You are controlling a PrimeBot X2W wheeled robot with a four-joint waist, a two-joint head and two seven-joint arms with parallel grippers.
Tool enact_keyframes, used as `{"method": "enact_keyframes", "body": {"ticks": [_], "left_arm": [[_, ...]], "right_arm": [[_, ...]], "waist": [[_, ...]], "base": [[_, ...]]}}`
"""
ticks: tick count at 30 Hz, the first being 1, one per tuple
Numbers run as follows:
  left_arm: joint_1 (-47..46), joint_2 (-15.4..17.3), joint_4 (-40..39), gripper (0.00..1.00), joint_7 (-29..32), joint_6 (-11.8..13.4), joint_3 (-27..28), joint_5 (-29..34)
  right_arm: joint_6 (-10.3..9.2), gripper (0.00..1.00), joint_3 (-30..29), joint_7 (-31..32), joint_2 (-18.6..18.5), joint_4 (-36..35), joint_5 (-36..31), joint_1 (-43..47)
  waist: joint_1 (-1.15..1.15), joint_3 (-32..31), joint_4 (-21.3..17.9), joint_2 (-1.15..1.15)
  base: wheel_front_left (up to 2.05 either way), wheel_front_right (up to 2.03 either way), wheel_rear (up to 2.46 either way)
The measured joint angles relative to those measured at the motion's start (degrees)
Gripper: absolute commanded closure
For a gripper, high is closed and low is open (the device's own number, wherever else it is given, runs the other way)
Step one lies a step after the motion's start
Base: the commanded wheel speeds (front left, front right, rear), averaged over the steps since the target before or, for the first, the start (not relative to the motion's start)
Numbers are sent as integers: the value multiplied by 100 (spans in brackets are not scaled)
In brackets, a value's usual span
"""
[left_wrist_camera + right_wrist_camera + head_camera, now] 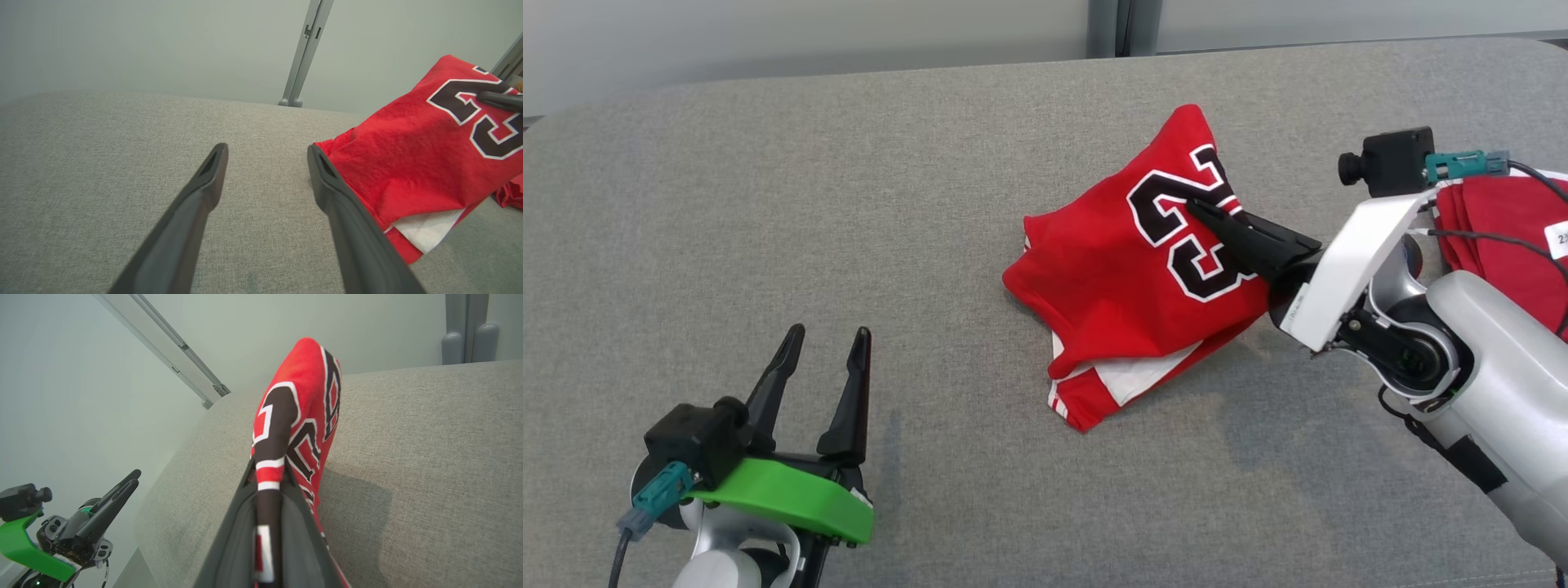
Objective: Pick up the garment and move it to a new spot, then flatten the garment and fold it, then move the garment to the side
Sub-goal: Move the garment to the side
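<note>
Over the grey upholstered surface (pixel 849 204), right of centre, the red number-23 jersey (pixel 1111 286) is held up, a fold of its printed fabric pinched between the closed fingers of the right gripper (pixel 1194 206), while the left gripper (pixel 829 332) rests well apart, jaws spread and empty.

The red garment (pixel 1127 278) bears a large black, white-edged number 23.

Head cam high, looks forward-down over grey tabletop (pixel 849 204). Left wrist cam low, close over tabletop, faces far wall (pixel 163 41) along its jaws. Right wrist cam tight on red jersey (pixel 298 416). All three share jersey; right wrist catches left gripper (pixel 135 477).
</note>
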Motion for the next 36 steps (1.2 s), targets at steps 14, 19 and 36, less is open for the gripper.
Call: {"method": "enact_keyframes", "body": {"ticks": [14,19,36], "left_arm": [[29,-1,-97,0,-38,8,40,-1],[31,5,-121,0,-40,13,74,-1],[-14,74,-291,0,-30,13,64,8]], "right_arm": [[-472,100,-645,573,-1411,331,236,44],[-677,100,-892,757,-1782,349,338,38],[-1123,99,-1383,953,-2569,457,532,-1]], "waist": [[0,147,-81,0],[0,262,-131,0],[0,664,-388,0]], "base": [[0,0,0],[0,0,0],[0,0,0]]}}
